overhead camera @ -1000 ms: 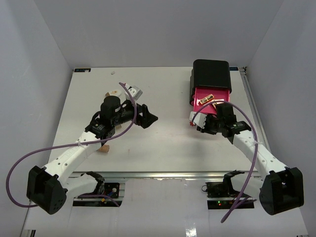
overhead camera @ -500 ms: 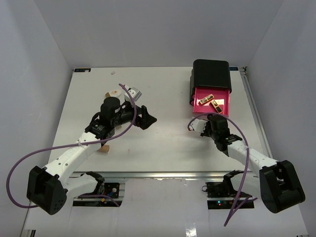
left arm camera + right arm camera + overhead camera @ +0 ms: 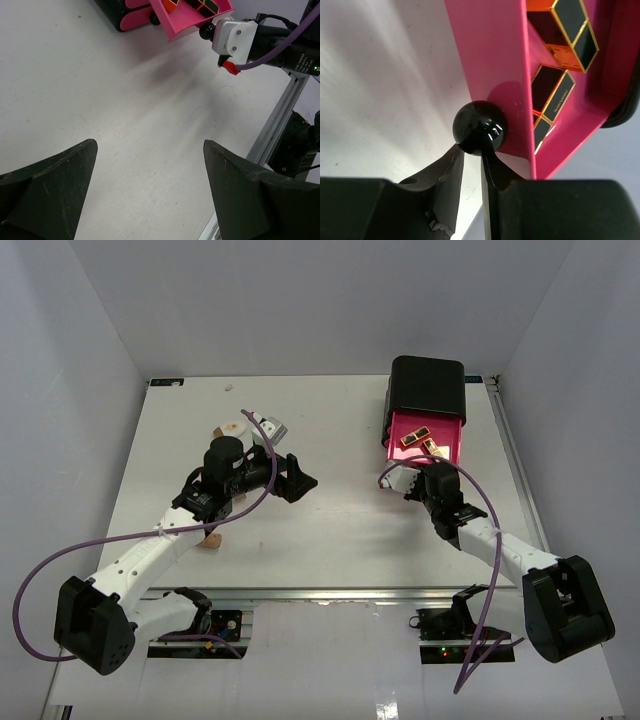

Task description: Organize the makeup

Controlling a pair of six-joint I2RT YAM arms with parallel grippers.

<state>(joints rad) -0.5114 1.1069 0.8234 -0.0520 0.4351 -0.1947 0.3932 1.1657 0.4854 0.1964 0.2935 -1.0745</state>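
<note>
makeup (image 3: 570,30) is split: a tan cork-like cylinder (image 3: 210,540) loose beside the left arm (image 3: 150,555), left gripper (image 3: 305,478) hanging wide apart, and two black-and-gold tubes (image 3: 415,437) in the pink drawer (image 3: 490,60). right gripper (image 3: 481,150), fingers (image 3: 442,172) nearly together against the black knob (image 3: 480,127), likely needs a straight push to close it; a beige oval piece (image 3: 233,427) waits beyond.

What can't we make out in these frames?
- Tan cylinder: top view, mostly hidden under the left arm.
- Small pale item: top view, too small to identify, and the purple cable crosses beside it.
- Pink drawer: left wrist view, contents cut off by the top edge.
- Right gripper at the black knob: right wrist view, black on black, so touching or pinching is unclear.
</note>
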